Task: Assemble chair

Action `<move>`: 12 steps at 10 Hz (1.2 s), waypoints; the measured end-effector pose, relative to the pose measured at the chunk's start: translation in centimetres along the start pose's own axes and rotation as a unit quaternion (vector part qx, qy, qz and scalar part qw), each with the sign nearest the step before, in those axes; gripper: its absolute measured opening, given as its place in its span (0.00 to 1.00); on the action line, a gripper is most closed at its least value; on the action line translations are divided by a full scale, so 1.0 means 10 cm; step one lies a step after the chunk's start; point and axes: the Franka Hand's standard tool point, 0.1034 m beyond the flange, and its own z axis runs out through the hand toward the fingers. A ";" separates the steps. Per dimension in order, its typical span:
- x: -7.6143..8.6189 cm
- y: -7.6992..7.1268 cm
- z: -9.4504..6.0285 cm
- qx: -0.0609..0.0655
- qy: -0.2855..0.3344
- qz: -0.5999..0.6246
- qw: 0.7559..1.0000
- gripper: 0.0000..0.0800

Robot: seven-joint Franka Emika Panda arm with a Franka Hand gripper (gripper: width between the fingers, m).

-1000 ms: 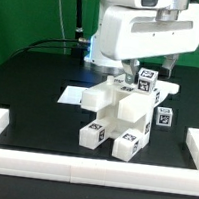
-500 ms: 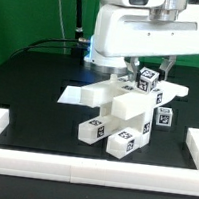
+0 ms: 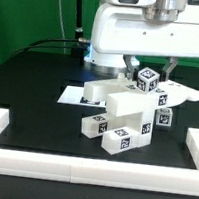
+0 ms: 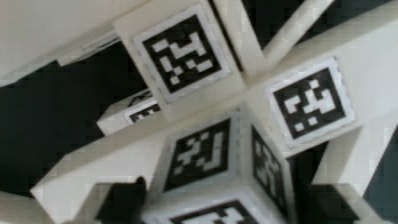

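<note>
The chair [image 3: 122, 108] is seen as one matte white blocky lump, pieces joined, tipped at a slant mid-scene. Its square legs [image 3: 122, 141] are pointed toward the exterior camera, tags on their sides. A tagged cube [image 3: 146, 79] is perched on top. In the wrist view its tags [image 4: 196, 158] are shown close up, kinda blurry.

Chair [image 3: 126, 109]: matte white throughout, its faces bearing square tags [image 3: 145, 79] with a blocky black pattern on a white ground. Worktop [image 3: 28, 94]: plain black. Border rails [image 3: 79, 170] along the front and side edges: white. Backdrop [image 3: 22, 13]: green. Arm housing [image 3: 146, 35]: glossy white.
</note>
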 end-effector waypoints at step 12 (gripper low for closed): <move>-0.09 0.03 -0.01 0.002 -0.001 -0.214 0.977 0.66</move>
